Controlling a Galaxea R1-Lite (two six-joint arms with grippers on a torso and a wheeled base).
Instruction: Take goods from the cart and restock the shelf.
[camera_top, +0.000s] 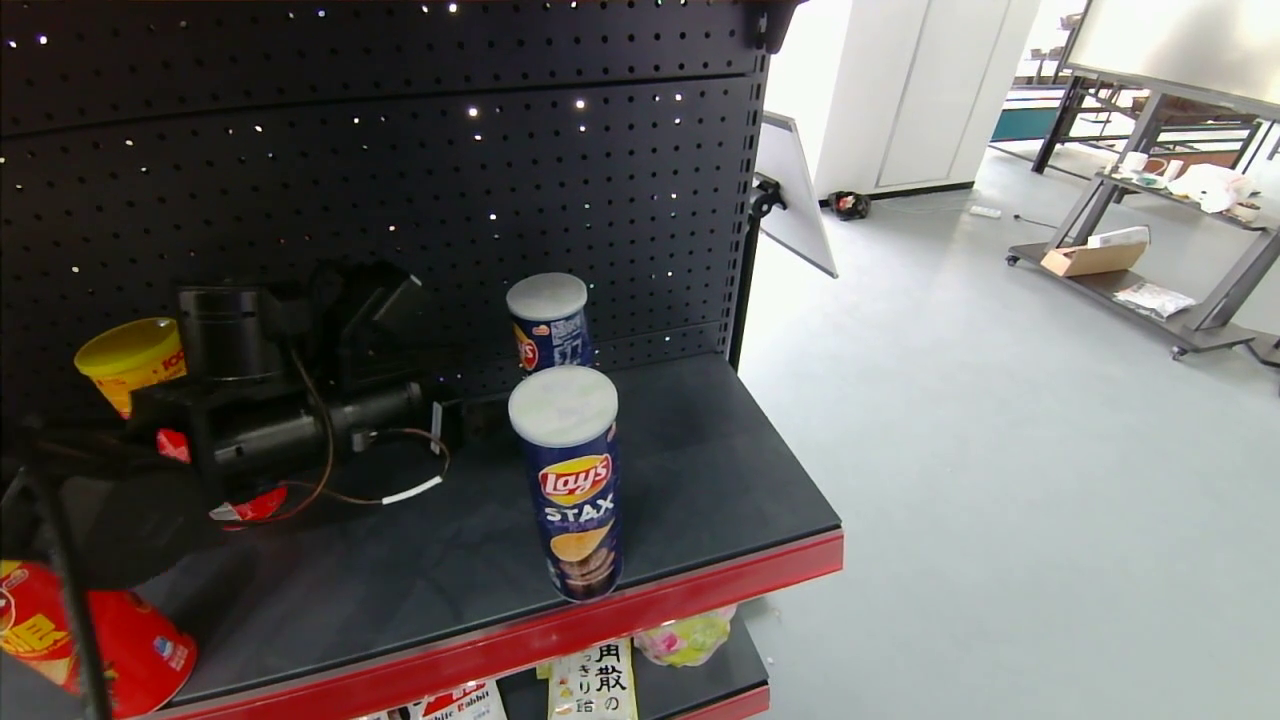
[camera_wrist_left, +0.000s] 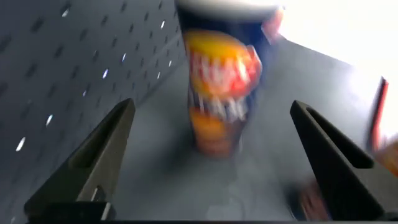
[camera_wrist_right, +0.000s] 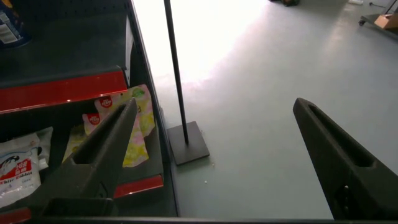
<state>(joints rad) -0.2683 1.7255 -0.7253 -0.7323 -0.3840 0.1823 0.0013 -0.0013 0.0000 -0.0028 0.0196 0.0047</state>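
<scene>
Head view: blue cardboard crisp tube, white lid (camera_top: 572, 490), upright just beside red lip (camera_top: 700, 583) of black shelf (camera_top: 720, 470); nudge would tip it off.
Left wrist view: left gripper (camera_wrist_left: 211, 106) spread wide, blue tube (camera_wrist_left: 217, 93) ahead, untouched; sideways swing could topple it.
Right wrist view: right gripper (camera_wrist_right: 214, 102) spread, empty.

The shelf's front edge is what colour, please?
The shelf edge is red, clearest in the head view.
</scene>
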